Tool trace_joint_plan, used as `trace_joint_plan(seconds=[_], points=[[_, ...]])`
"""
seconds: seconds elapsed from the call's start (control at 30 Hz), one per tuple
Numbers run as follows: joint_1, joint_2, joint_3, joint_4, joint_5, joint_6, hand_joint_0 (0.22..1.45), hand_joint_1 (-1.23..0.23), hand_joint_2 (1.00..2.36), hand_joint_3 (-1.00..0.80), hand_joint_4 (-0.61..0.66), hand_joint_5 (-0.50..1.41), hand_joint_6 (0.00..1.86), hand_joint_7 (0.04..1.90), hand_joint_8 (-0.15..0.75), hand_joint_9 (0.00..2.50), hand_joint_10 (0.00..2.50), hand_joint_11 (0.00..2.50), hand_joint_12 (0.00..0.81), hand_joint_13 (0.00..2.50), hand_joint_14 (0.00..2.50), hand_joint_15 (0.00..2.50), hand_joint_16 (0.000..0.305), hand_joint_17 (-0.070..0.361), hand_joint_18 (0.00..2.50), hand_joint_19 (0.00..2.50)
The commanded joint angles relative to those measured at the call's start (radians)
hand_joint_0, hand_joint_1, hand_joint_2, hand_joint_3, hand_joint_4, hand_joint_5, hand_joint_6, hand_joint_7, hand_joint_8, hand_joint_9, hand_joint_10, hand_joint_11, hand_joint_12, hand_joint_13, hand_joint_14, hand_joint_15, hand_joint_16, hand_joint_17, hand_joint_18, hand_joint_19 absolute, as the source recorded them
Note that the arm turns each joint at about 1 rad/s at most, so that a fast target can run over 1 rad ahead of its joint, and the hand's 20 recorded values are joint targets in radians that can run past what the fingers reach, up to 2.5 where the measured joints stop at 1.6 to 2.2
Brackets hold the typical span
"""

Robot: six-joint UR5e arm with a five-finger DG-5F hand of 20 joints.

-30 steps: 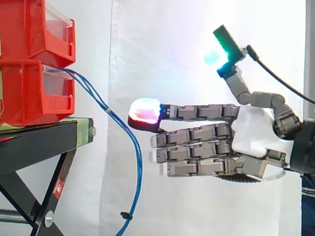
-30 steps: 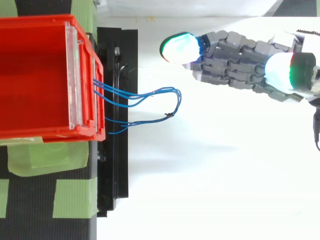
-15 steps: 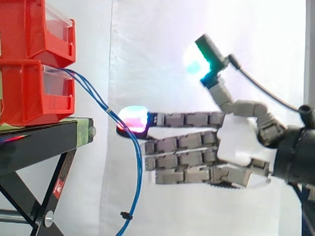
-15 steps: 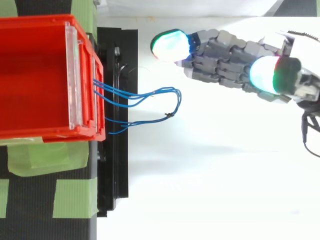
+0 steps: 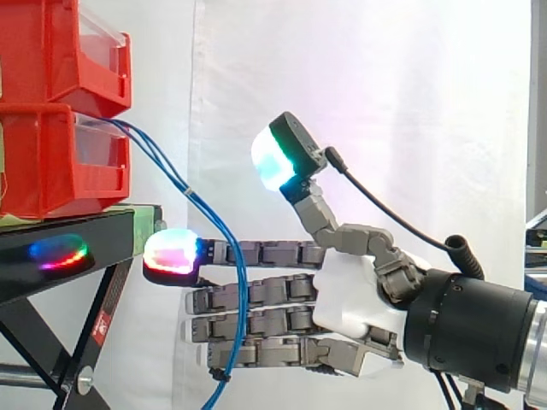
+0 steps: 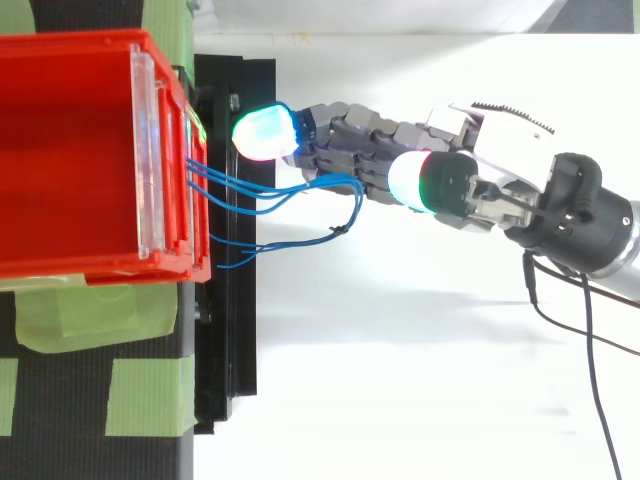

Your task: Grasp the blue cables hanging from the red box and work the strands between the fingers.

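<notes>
So on the left you've got the red box (image 5: 53, 162), the lower of two stacked bins, sitting on the black stand (image 5: 73, 256). The blue cables (image 5: 242, 295) come out of its front lip, droop right and then hang straight down past the stand's edge, which leaves them out in free air where a hand can get at them. The hand (image 5: 350, 295) comes in flat from the right with its fingers stretched out level and stacked one over another, nothing curled, so it's wide open and not gripping anything. The top fingertip pad (image 5: 173, 254) glows red just beside the stand's edge, and its glow reflects off the stand's face. In the side view the cables cross in front of the fingers around mid-length. From the top view the strands look like they brush the near side of the fingers, but I honestly can't tell if any strand sits between them or just lies alongside. The thumb sticks up and away with its cyan pad (image 5: 273, 162) above the fingers, I'd guess to keep a gap ready for closing. Compared with half a second ago, the hand has slid left and dropped: that top pad was only just reaching the cables then, and now it's well past them. The cables hang about the same.
</notes>
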Motion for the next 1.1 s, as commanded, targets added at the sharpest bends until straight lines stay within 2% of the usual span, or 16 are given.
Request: trace_joint_plan(seconds=[0.0, 0.17, 0.73, 1.07], points=[[-0.001, 0.001, 0.0, -0.02, -0.013, 0.011, 0.57, -0.38, 1.0, -1.0, 0.13, -0.48, 0.0, 0.66, 0.335, 0.0, 0.0, 0.0, 0.421, 0.0, 0.0, 0.17, 0.089, 0.2, 0.0, 0.06], [-0.002, -0.001, 0.002, -0.026, -0.033, 0.02, 0.58, -0.38, 1.0, -1.0, 0.13, -0.47, 0.0, 0.66, 0.336, 0.0, 0.0, 0.0, 0.422, 0.0, 0.0, 0.17, 0.089, 0.199, 0.0, 0.06], [-0.001, -0.001, 0.002, -0.023, -0.033, 0.012, 0.58, -0.39, 1.0, -1.0, 0.14, -0.46, 0.01, 0.67, 0.347, 0.0, 0.0, 0.0, 0.425, 0.0, 0.0, 0.19, 0.088, 0.198, 0.0, 0.08], [0.001, -0.001, 0.005, 0.017, -0.034, -0.008, 0.59, -0.38, 1.0, -1.0, 0.14, -0.46, 0.01, 0.67, 0.352, 0.0, 0.0, 0.02, 0.427, 0.0, 0.0, 0.19, 0.087, 0.196, 0.0, 0.09]])
